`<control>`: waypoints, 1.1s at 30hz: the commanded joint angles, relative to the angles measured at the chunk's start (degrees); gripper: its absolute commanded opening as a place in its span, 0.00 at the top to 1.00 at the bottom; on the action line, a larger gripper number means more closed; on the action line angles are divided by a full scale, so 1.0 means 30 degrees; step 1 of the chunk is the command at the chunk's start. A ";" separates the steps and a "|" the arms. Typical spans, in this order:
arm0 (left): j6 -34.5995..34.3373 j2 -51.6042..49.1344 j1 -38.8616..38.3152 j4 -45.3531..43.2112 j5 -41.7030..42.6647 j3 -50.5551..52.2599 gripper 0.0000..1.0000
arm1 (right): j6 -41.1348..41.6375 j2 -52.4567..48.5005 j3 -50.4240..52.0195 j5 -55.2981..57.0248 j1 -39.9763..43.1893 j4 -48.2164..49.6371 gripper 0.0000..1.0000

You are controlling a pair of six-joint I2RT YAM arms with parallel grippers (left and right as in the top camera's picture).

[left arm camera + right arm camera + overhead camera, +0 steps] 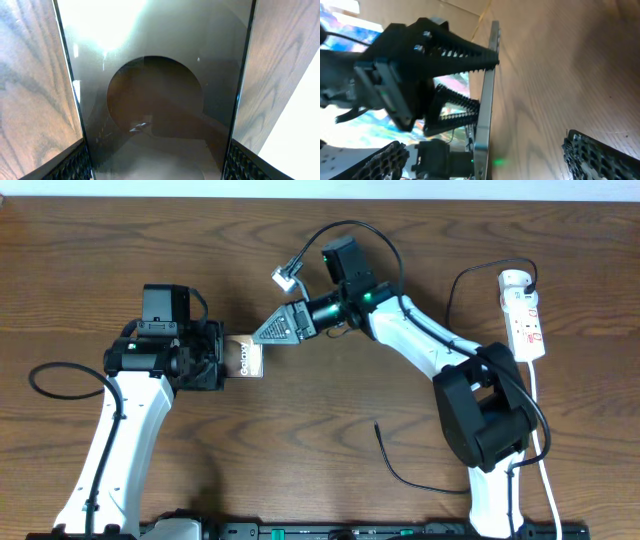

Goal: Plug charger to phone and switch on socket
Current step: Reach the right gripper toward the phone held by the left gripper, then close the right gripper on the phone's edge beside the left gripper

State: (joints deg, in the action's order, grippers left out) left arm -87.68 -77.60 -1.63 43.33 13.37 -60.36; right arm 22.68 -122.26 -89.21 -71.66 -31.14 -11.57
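Glossy flat phone (246,361), rounded white socket (523,315), woodgrain table (300,480)

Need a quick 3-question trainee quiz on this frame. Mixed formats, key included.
1. True or false: the right gripper is open and holds nothing.
2. What clamps the phone? A: the left gripper. B: the right gripper. C: nothing, it lies flat.
3. Fill in: the socket lies on the robot's ____ side.

Key: 1 true; 2 A; 3 right.
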 commanded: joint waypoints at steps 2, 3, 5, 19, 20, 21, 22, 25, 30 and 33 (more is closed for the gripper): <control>-0.2025 0.0036 -0.0102 0.0066 -0.0117 -0.0568 0.93 | 0.0517 0.0036 -0.0328 0.1282 -0.0597 0.0219 0.01; -0.2397 0.0036 -0.0138 0.0051 -0.0124 -0.0568 0.93 | 0.0517 0.0036 -0.0328 0.1399 -0.0656 0.0219 0.01; -0.3067 0.0036 -0.0211 0.0051 -0.0124 -0.0568 0.93 | 0.0510 0.0036 -0.0328 0.1552 -0.0736 0.0219 0.01; -0.4998 0.0036 -0.0539 0.0036 0.0459 -0.0568 0.93 | 0.0510 0.0036 -0.0328 0.2419 -0.1217 0.0226 0.02; -0.5042 0.0036 -0.0539 0.0044 0.0466 -0.0568 0.93 | 0.0510 0.0036 -0.0328 0.2433 -0.1304 0.0226 0.04; -0.5049 0.0036 -0.0539 0.0036 0.0466 -0.0568 0.93 | 0.0510 0.0036 -0.0328 0.2463 -0.1406 0.0226 0.04; -0.5166 0.0036 -0.0539 0.0044 0.0466 -0.0568 0.92 | 0.0510 0.0036 -0.0328 0.2572 -0.1515 0.0219 0.04; -0.5610 0.0036 -0.0539 0.0044 0.0532 -0.0568 0.92 | 0.0517 0.0036 -0.0328 0.2914 -0.1829 0.0233 0.05; -0.6186 0.0036 -0.0539 0.0051 0.0889 -0.0568 0.93 | 0.0517 0.0036 -0.0328 0.2965 -0.2091 0.0233 0.06; -0.6251 0.0036 -0.0539 0.0044 0.0889 -0.0568 0.93 | 0.0597 0.0036 -0.0328 0.3373 -0.2200 0.0240 0.09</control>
State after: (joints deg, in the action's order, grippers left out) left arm -105.06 -77.60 -3.11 43.48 15.16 -60.36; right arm 23.99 -122.26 -89.21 -62.61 -37.19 -10.96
